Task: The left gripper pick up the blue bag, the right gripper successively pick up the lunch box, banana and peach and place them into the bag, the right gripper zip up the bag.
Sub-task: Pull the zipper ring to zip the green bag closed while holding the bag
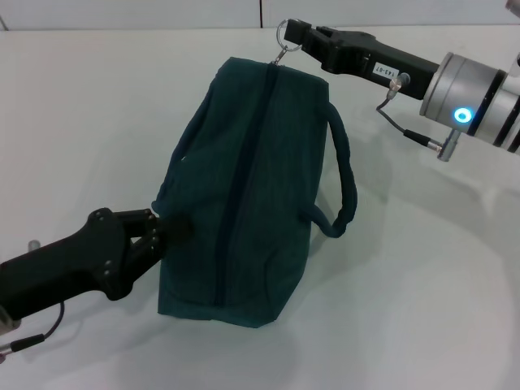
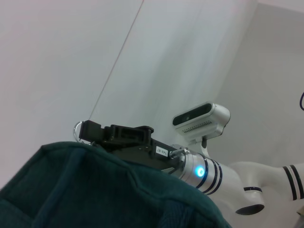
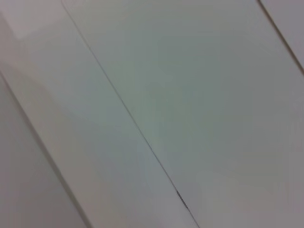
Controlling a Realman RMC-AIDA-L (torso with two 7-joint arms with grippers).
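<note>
The left gripper [image 1: 166,230] sits at the near left of the table [image 1: 422,301], its black arm reaching in from the lower left corner. Its fingers are closed on the fabric of the bag's left side, at about mid-height, pinching a fold of cloth.

The bag [image 1: 244,203] stands in the middle of the table, dark teal, resting on its base with its long axis running away from the robot. The zipper [image 1: 244,175] runs along the top from near end to far end and is closed along its visible length. One handle [image 1: 345,183] loops out on the bag's right side and hangs free.

At the far end of the bag, the metal ring [image 1: 283,34] of the zipper pull is held at the tip of the right gripper [image 1: 292,34], whose fingers are pressed together on it. The right arm extends in from the upper right, with a white label on the claw and a blue light on the silver wrist.

In the left wrist view, the right gripper [image 2: 85,130] shows just beyond the bag's top edge [image 2: 95,185], with the ring [image 2: 77,129] at its tip.

The right wrist view shows only a pale flat surface.
</note>
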